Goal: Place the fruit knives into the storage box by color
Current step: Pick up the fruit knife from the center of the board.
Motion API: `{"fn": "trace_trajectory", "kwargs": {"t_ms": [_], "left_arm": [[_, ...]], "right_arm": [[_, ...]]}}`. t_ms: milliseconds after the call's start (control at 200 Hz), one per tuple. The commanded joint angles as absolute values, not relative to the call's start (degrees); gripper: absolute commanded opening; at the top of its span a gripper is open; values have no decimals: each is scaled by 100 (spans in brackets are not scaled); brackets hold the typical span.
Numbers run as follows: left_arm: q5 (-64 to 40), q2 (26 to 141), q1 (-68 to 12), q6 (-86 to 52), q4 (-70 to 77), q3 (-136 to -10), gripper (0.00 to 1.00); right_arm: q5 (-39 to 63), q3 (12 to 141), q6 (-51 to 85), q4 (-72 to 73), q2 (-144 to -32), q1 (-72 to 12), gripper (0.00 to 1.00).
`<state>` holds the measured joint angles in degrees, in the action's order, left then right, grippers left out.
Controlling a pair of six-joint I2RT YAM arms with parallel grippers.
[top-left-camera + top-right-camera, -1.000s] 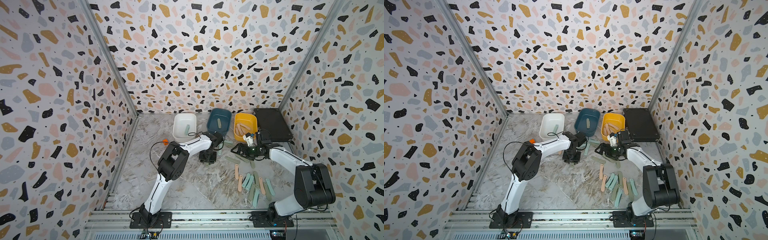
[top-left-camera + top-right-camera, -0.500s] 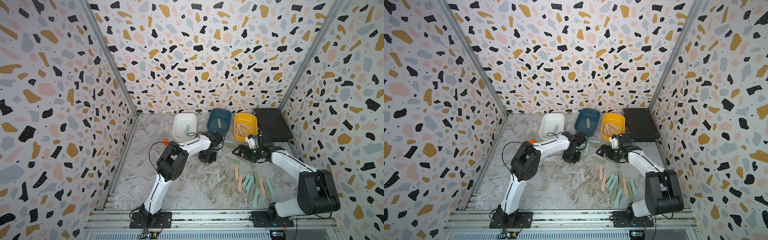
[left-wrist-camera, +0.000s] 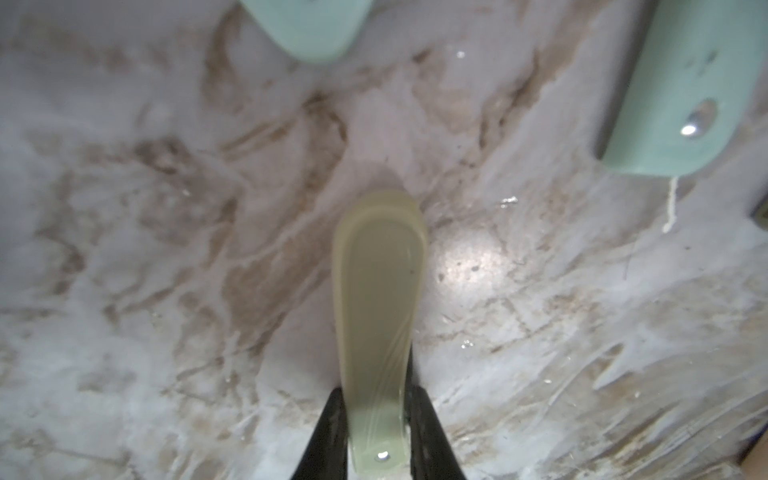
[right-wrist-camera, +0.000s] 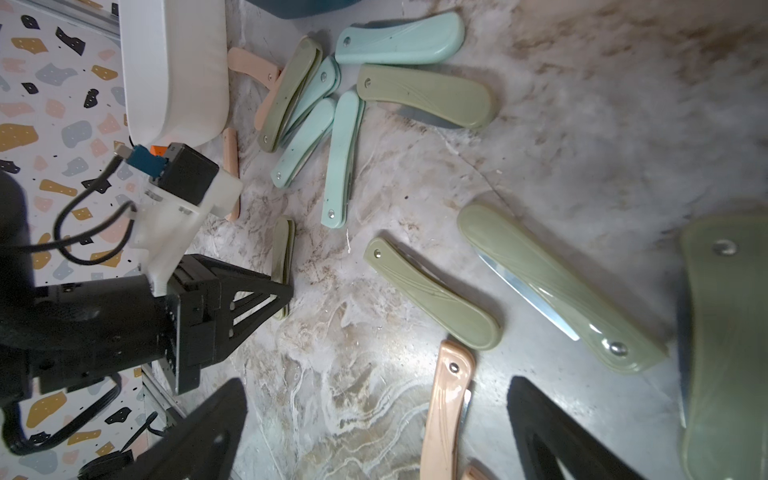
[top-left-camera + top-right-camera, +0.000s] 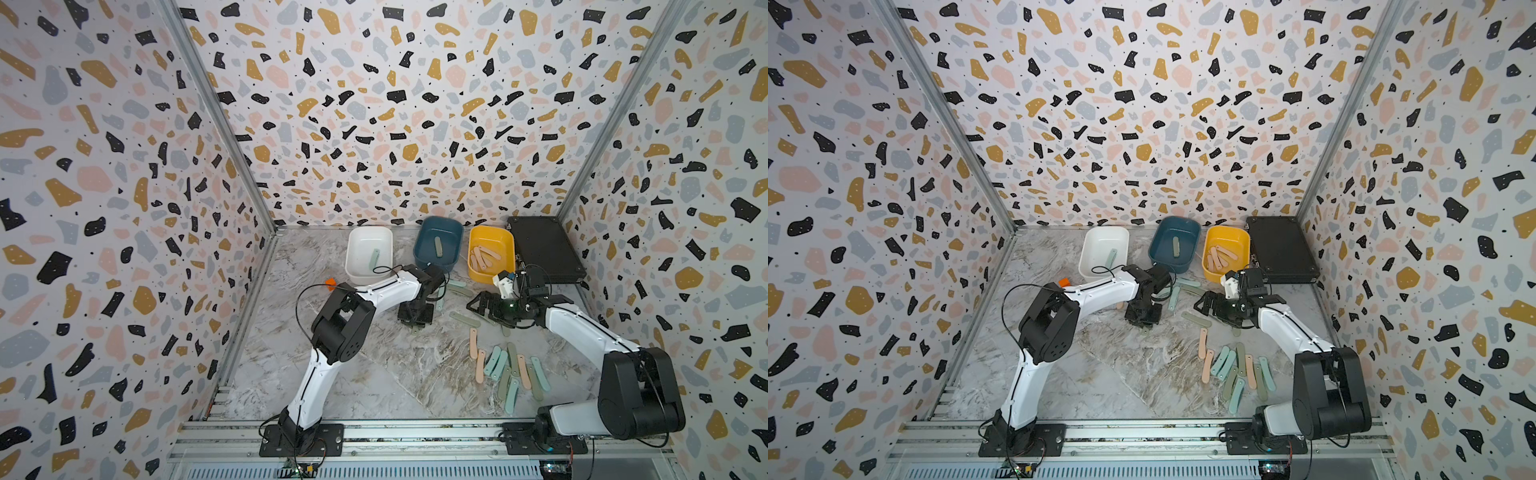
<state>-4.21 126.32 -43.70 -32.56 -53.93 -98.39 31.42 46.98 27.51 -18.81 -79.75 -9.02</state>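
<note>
While sage-green fruit knife (image 3: 378, 291) sat on tabletop (image 3: 124, 249), we saw left hand (image 3: 376, 436) clamped across its rivet end; right hand (image 4: 374, 386) gaped empty. We judged it light, stiff, slick: squeeze narrow edges.

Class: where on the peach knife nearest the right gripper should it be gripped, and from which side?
Mid-length on the peach knife, across its narrow width, from straight above: it lies flat, with the table bare along both long edges.

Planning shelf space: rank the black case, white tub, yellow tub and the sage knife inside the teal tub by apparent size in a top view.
1. black case
2. white tub and yellow tub, too alike to rank
3. sage knife in the teal tub
</note>
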Motion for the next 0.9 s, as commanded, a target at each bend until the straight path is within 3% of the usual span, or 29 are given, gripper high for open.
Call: {"fn": "trace_trajectory", "kwargs": {"t_ms": [0,896], "left_arm": [[-560,12468,-4369,-3175,-5431,-9770,0],[-1037,11970,-4308,-3209,-5109,-9570,0]], "right_arm": [[3075,4900,2751,-2066,-7785,-922,100],[3077,4530,2725,-1963,-7604,-956,100]]}}
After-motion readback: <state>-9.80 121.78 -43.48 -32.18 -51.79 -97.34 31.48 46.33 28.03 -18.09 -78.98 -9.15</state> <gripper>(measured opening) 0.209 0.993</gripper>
